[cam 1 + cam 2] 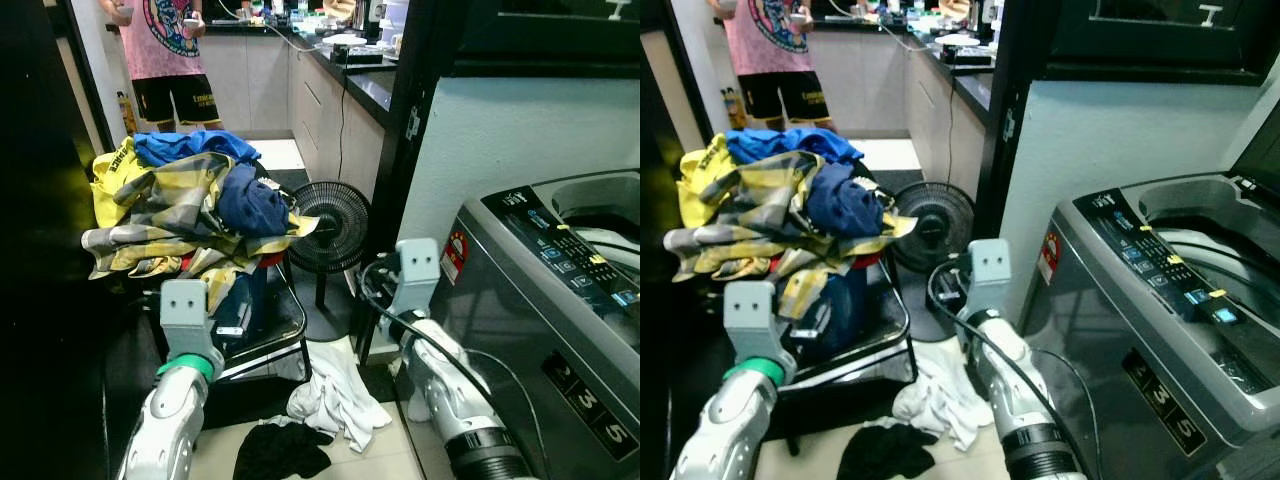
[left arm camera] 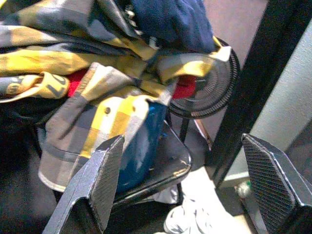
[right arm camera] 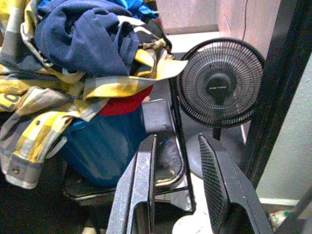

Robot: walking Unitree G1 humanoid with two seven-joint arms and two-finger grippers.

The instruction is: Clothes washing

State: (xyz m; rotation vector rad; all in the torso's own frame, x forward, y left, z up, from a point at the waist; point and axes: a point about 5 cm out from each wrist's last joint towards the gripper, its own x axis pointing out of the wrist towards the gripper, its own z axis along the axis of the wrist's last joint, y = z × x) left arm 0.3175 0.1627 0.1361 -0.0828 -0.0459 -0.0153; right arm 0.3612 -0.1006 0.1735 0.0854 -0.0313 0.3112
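A heap of clothes (image 1: 190,210) sits on a black chair (image 1: 288,330) at my left: a yellow plaid shirt (image 2: 112,112), a navy garment (image 3: 83,39) and a bright blue one (image 1: 190,145) on top. A blue tub (image 3: 107,144) lies under the heap. The grey top-loading washing machine (image 1: 560,290) stands at my right with its lid up. My left gripper (image 2: 183,146) is open wide, held in front of the hanging plaid shirt without touching it. My right gripper (image 3: 177,141) is open by a narrow gap, empty, facing the chair's edge and the tub.
A black floor fan (image 1: 330,225) stands between the chair and the wall. A white cloth (image 1: 335,395) and a black cloth (image 1: 280,450) lie on the floor by my feet. A person (image 1: 165,50) stands at the far kitchen counter (image 1: 360,80).
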